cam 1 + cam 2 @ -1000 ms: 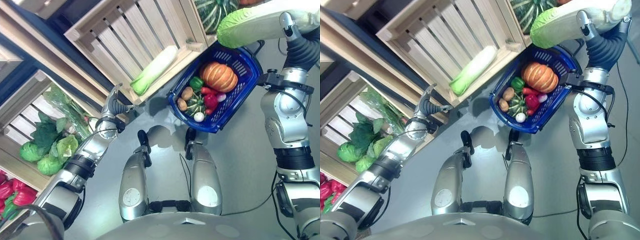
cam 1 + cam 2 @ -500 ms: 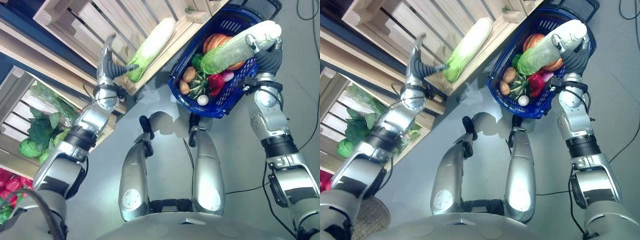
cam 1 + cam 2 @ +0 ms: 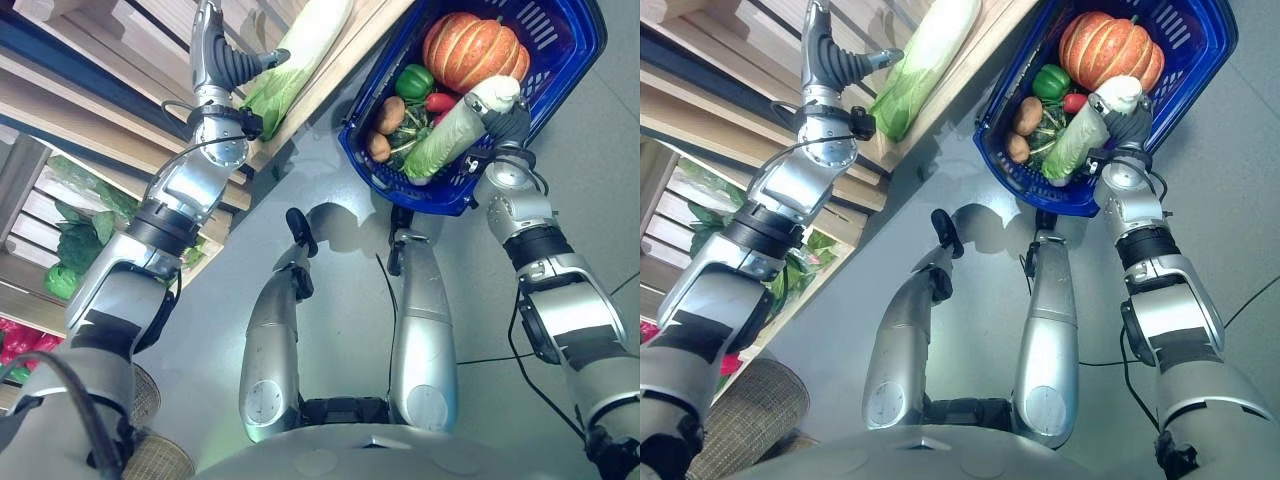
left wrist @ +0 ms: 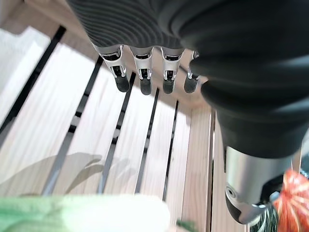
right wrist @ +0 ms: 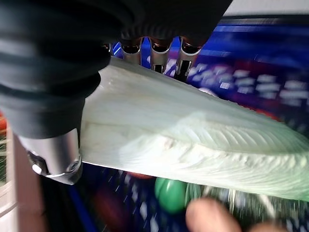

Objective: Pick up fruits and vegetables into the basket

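Note:
My right hand [image 3: 507,118] is shut on a long pale-green napa cabbage [image 3: 448,138], whose leafy end dips into the blue basket [image 3: 452,203] on the floor. In the right wrist view the fingers [image 5: 153,52] and thumb curl round the cabbage [image 5: 193,140]. The basket holds an orange pumpkin [image 3: 475,50], a green pepper [image 3: 413,80], a potato [image 3: 390,112] and a red pepper [image 3: 440,101]. A second napa cabbage [image 3: 298,52] lies in the slatted wooden crate [image 4: 96,130]. My left hand [image 3: 213,52] is open, raised just left of it, fingers [image 4: 142,79] straight over the slats.
Wooden crates stand stacked along the left. A lower one holds leafy greens [image 3: 72,255], and red peppers [image 3: 14,342] show at the left edge. A woven round thing [image 3: 740,420] sits at the bottom left. Grey floor lies between the crates and the basket.
The view has shifted. My right hand has lowered the cabbage from above the basket down into it. My left hand has moved from the crate's front edge to beside the second cabbage.

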